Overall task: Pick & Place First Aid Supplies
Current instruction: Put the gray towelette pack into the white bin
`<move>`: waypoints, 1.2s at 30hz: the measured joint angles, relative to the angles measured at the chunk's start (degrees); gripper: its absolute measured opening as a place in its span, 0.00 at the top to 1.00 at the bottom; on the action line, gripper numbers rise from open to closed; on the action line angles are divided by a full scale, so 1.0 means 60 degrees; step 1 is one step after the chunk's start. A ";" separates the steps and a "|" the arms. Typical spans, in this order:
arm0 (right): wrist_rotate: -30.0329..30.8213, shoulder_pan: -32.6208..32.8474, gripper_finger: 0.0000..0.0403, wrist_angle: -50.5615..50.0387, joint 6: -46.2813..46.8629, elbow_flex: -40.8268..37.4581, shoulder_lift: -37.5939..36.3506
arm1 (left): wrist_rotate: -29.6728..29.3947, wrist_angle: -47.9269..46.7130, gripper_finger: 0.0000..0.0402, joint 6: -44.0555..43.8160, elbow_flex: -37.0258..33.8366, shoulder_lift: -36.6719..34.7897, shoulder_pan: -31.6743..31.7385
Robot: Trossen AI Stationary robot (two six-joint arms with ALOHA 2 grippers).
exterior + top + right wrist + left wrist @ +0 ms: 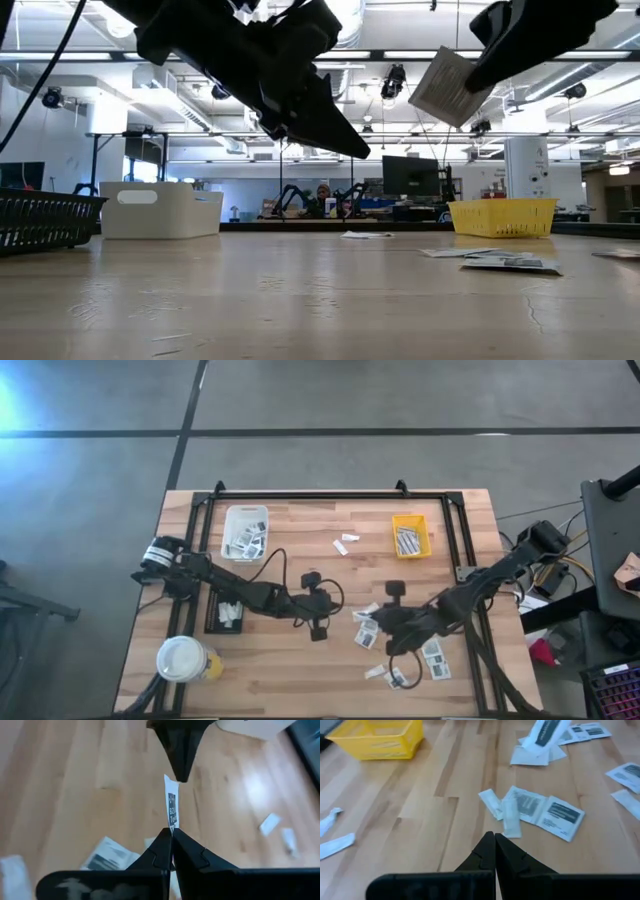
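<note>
Right gripper [171,834] pinching one white packet [171,809] by its edge, holding it upright in the air above the wooden table [300,670], near the loose packets [432,657] and well apart from the yellow tray [411,536]. Left gripper [495,840] hanging clenched and empty just beside, between the white tray [245,531] and those packets.

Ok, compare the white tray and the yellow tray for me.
The white tray is larger and sits toward the left arm's side; the yellow tray is smaller, toward the right arm's side. The white tray has solid walls with a handle slot; the yellow tray's walls are slotted. Both sit at the table's far side holding packets.
</note>
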 joint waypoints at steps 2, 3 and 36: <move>-0.0126 0.0004 0.98 0.0001 0.0500 0.0000 -0.0055 | 0.0176 0.0047 1.00 -0.0007 0.0000 0.0000 0.0000; -0.0154 0.0004 0.98 0.0006 0.0729 0.0000 -0.0063 | 0.0274 0.0057 1.00 -0.0027 0.0000 0.0000 0.0000; -0.0754 -0.0364 0.98 0.1581 0.2348 -0.0011 0.1424 | 0.1647 0.1227 0.67 0.1199 0.0000 -0.0007 -0.0007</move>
